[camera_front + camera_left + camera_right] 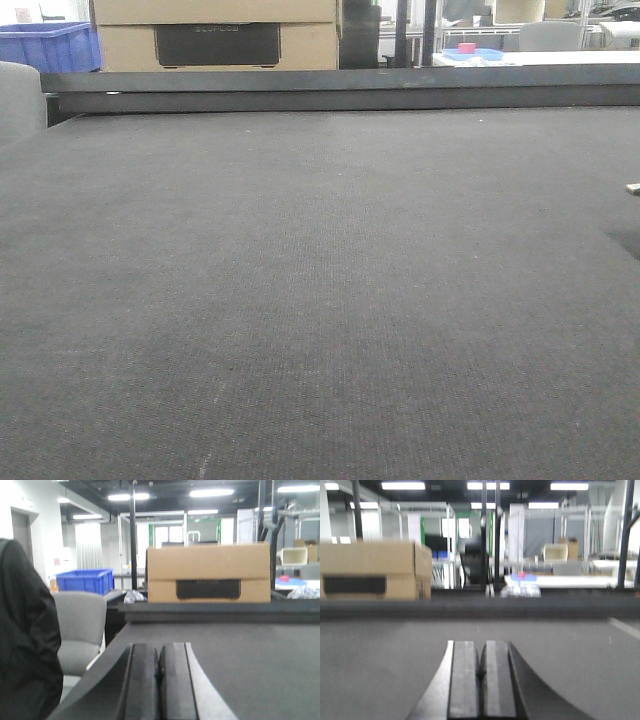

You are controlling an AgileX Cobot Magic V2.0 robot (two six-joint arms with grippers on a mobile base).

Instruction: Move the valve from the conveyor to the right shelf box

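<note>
grey woven belt of the conveyor (320,300) fills the front view up to its black rail (340,90), and no valve lies anywhere on it that i can see. the only candidate is a small pale sliver (633,187) cut off by the right edge of that view, with too little showing to name it. the left tool (159,680) is clenched, its pads pressed flat together with nothing between them. the right tool (482,680) is likewise clenched and empty. both point low along the belt toward the rail and the cardboard box (207,572) beyond it. with the valve unseen, its direction and long axis cannot be told. if that sliver is part of it, it lies to the right, so the right arm looks the nearer one. going by the task, the shelf box, not in view, would be on that side too.
</note>
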